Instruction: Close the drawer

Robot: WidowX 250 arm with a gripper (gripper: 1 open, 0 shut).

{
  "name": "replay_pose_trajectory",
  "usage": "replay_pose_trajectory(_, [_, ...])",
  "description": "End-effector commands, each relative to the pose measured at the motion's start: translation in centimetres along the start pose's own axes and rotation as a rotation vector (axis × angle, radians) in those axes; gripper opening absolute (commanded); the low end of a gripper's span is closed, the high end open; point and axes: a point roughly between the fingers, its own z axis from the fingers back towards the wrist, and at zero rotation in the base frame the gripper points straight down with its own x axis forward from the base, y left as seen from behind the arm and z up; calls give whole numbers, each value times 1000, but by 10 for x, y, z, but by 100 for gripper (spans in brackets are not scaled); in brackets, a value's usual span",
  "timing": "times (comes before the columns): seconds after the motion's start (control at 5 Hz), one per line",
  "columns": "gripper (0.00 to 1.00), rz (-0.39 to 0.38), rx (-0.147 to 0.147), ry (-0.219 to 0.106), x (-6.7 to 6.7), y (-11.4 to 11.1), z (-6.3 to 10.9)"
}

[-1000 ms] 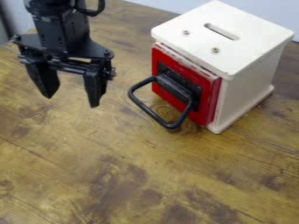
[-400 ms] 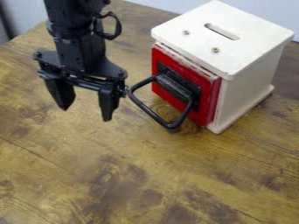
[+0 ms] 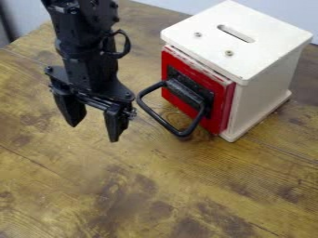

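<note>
So the black hand (image 3: 95, 119) hung open left of the red drawer (image 3: 214, 91), no readable writing visible on either.

Evenly and fairly brightly lit, with soft, faint shadow beside the box (image 3: 265, 79). Slightly grainy and soft in fine detail.

Cream-white box (image 3: 255, 56), upright on the wood-grain tabletop (image 3: 74, 186); its top bears a slot (image 3: 236, 33) and small round fittings (image 3: 229, 53), apparently screws.
</note>
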Motion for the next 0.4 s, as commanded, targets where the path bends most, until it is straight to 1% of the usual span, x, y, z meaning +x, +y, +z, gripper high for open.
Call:
replay_pose_trajectory(0.0, [100,66,3,-65,9,19,14])
replay_pose_trajectory(0.2, [100,29,-1,-66,11,26,17])
